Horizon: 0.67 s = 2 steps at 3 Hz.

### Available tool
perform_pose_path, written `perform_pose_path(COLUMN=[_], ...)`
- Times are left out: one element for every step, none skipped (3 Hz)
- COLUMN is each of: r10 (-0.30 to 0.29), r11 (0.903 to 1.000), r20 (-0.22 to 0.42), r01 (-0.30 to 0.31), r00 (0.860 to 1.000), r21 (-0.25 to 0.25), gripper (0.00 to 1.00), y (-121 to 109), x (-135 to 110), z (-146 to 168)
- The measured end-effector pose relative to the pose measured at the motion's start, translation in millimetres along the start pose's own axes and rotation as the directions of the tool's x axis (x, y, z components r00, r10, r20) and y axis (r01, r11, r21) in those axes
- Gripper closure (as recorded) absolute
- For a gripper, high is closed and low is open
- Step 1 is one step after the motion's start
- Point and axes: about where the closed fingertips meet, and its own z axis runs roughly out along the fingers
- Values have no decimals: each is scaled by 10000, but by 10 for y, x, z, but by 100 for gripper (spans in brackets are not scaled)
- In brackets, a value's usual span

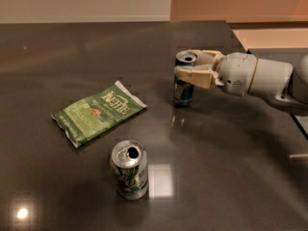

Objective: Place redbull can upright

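The redbull can (184, 94), slim and blue-and-silver, stands upright on the dark table (231, 167), right of centre. My gripper (184, 64) reaches in from the right at the can's upper half. It is closed on the can, with one finger behind the can's top and one finger (195, 77) in front of it. The can's opened top shows between them.
A wider silver-and-green soda can (130, 170) stands upright at the front centre. A green chip bag (97, 112) lies flat to the left of the redbull can. The table's right edge (298, 124) runs under my arm.
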Motion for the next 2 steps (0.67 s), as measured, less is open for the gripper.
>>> perform_pose_path(r10=[199, 216], r11=[9997, 9996], r20=[217, 263], r01=[-197, -211], r00=[9996, 9994], r21=[-114, -187], gripper=[84, 62], y=[-28, -38], x=[64, 117], z=[45, 79])
